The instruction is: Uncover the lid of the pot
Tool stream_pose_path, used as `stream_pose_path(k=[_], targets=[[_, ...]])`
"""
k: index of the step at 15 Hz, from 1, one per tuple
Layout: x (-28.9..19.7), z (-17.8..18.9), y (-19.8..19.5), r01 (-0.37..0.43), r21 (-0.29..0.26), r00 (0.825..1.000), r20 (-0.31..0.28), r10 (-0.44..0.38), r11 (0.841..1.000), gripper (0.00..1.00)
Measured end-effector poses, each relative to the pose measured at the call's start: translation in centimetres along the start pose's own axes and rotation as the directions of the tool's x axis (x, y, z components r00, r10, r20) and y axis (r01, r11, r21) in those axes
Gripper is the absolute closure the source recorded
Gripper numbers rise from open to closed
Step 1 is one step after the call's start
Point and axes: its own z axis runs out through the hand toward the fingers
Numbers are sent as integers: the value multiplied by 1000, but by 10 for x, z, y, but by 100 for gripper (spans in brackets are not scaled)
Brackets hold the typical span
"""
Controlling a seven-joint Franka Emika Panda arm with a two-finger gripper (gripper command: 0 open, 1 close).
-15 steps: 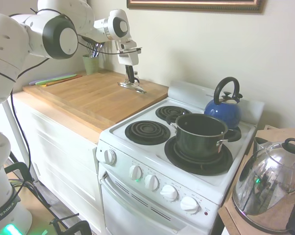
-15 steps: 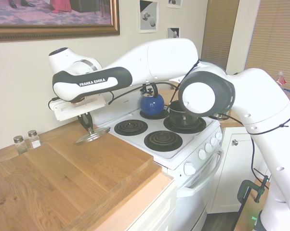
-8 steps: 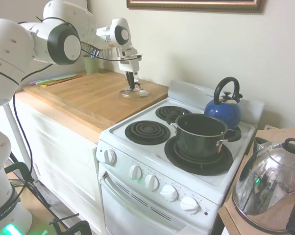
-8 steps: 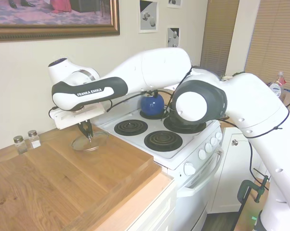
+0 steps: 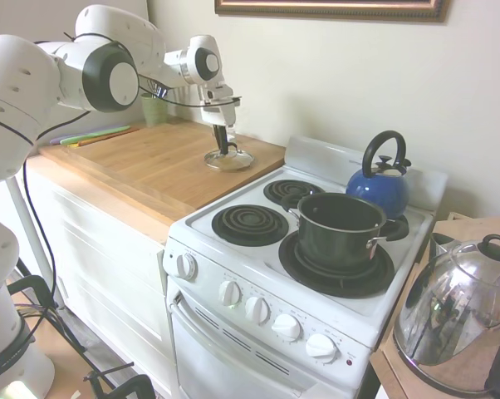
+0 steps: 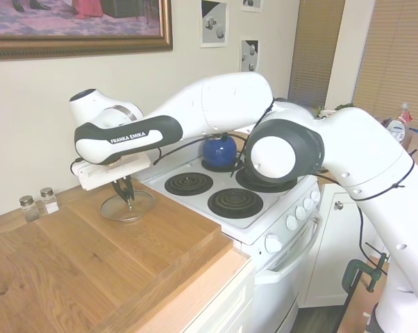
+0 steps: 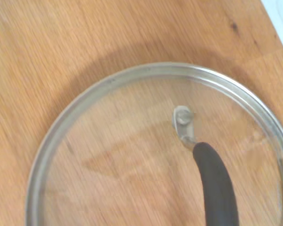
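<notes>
I have the glass lid lying flat on the wooden countertop, well apart from the dark pot, which stands open on the stove's front burner. So the uncovering itself looks done; what I judge is left is letting go and lifting clear.

The gripper comes straight down onto the lid's middle, fingers narrow around the black arched handle. From the 2 exterior views I read it as closed on the handle, though the fingertips are small there. The wrist view shows the metal rim resting level on the wood.

The relation that matters: the lid is directly below the hand, so I would expect the exit to be straight up once the fingers spread.
</notes>
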Motion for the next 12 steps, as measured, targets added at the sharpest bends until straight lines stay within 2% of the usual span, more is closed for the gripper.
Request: stream_pose_path(k=[3, 4, 12], targets=[[0, 0, 0, 1, 1, 1000, 1, -1, 1000, 100], [0, 0, 0, 2, 1, 1000, 1, -2, 1000, 0], [0, -1, -3, 43, 31, 997, 58, -44, 999, 0]])
